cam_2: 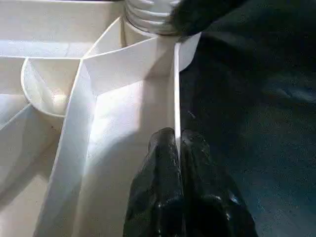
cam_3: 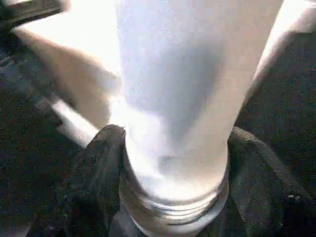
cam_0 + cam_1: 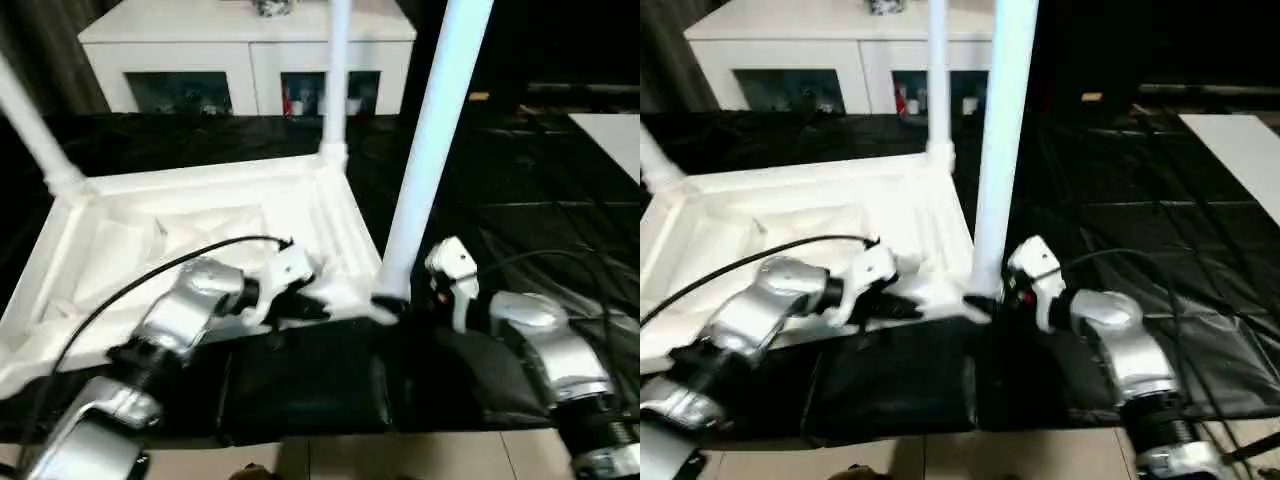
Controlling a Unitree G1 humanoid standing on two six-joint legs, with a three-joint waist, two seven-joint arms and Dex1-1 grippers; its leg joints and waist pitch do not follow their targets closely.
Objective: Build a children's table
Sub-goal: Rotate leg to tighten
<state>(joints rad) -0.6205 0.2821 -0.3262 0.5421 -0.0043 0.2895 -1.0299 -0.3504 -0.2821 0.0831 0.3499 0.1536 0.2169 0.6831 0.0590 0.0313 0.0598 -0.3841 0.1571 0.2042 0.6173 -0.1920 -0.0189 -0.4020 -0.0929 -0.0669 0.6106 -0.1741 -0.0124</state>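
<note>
Scene: upturned tabletop (image 3: 200,215) lying ribs-up on the black-covered desk (image 3: 520,190), left of centre; white cabinet (image 3: 250,50) beyond the far edge.

Legs in place: one standing at the far-right corner (image 3: 337,70), another leaning out of the far-left corner (image 3: 35,125).

Leg in hand: third leg (image 3: 432,130) upright at the near-right corner, threaded foot low, long axis rising steeply and tilting slightly to the right at the top.

Right gripper (image 2: 168,182): clasped around the leg's base, one black finger either side just above the thread, approaching from the right of the corner.

Left gripper (image 1: 177,143): clenched on the thin side wall of the tabletop, close to the near-right corner, bracing it from the left.

Socket: round collar (image 1: 150,15) seen at the corner in the left wrist view, with the leg's thread sitting at it; whether already engaged, impossible to tell.

Key relation: leg foot directly at the near-right socket (image 3: 385,300), between the two grippers; right arm nearer the leg, left arm nearer the wall.

Likely next move: probably lining up and twisting the leg about its own upright axis, with the tabletop held still.

Risk: a leaning leg could cross the thread or lift the corner.

Remaining: near-left corner not clearly shown, so fourth leg unconfirmed.
</note>
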